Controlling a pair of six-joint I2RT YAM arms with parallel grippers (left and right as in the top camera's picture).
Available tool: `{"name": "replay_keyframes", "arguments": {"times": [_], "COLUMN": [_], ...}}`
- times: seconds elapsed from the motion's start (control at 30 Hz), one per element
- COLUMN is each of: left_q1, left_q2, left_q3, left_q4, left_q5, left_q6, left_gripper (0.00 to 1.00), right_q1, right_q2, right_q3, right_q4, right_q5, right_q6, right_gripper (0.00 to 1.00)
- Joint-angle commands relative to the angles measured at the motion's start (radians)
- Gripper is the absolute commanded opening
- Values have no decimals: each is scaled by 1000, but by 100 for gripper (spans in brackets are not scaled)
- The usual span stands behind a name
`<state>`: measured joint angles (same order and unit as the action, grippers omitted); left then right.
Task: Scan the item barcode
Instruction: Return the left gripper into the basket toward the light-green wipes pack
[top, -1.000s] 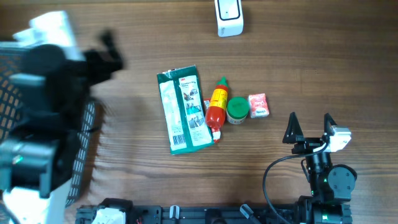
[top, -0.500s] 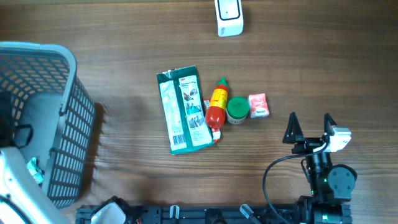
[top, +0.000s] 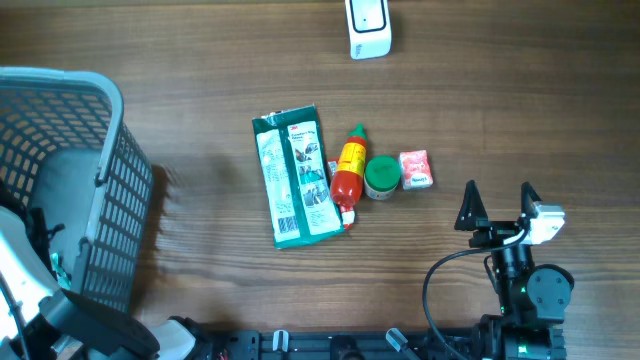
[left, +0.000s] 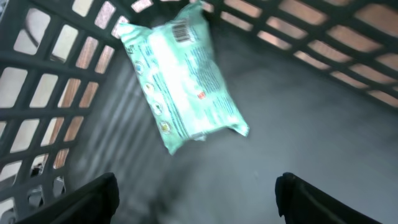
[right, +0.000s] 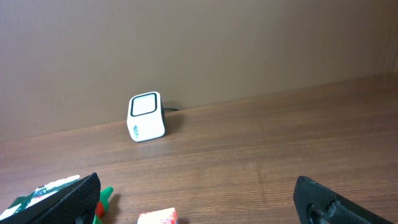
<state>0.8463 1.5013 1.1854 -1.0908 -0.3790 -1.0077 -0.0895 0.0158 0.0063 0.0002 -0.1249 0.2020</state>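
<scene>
Mint-green pack (left: 183, 78) lies ahead of the left gripper (left: 196, 186), beyond the fingertips and centred on the gap between them, touching neither. It rests on the floor of the basket (left: 50, 93), angled toward the far-left corner.

The left fingers stand wide apart with nothing between them, so the pack is free and carried only by the basket. Judged from the task, the basket serves as the drop point for handled items, which explains a loose pack at that location.

Appearance: a soft, pillow-type wrapper with crimped ends and pale green print. The barcode (left: 181, 29) sits near the end farthest from the fingers, face up and legible as a block of bars; its digits cannot be read.

The right gripper (top: 498, 190) is also spread, empty, and well above the table (top: 500, 90). The scanner (right: 147, 116) stands well ahead of its fingers, slightly left of centre, window toward them. This placement suggests a ready posture.

Between those fingers and the scanner, to the left, lie the remaining items: green packet (top: 295, 177), sauce bottle (top: 349, 172), green-lidded jar (top: 381, 177) and red sachet (top: 415, 169), in a row, closely spaced.
</scene>
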Motion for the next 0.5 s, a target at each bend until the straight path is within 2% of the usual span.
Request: {"name": "replay_keyframes", "arguments": {"times": [0.0, 0.13, 0.2, 0.3, 0.37, 0.43, 0.47], "left_q1": [10, 10, 10, 10, 10, 10, 10], "left_q2": [2, 17, 27, 30, 31, 37, 40], "left_q3": [-107, -205, -225, -226, -226, -226, -226], "left_q4": [106, 200, 226, 257, 273, 288, 291], "left_q5": [-72, -72, -78, -107, -109, -109, -109], "left_q6": [-21, -22, -22, -21, -21, -21, -21], "left_gripper": [77, 72, 73, 86, 90, 100, 100], "right_q1": [2, 2, 2, 2, 2, 2, 2], "right_q2": [-5, -5, -5, -5, -5, -5, -5], "right_q3": [-1, -1, -1, -1, -1, -1, -1], "right_q4": [6, 6, 6, 6, 6, 6, 6], "right_q5": [13, 13, 14, 14, 14, 14, 14], "right_q6": [8, 8, 9, 9, 8, 9, 8], "right_gripper": [100, 100, 100, 100, 100, 100, 100]}}
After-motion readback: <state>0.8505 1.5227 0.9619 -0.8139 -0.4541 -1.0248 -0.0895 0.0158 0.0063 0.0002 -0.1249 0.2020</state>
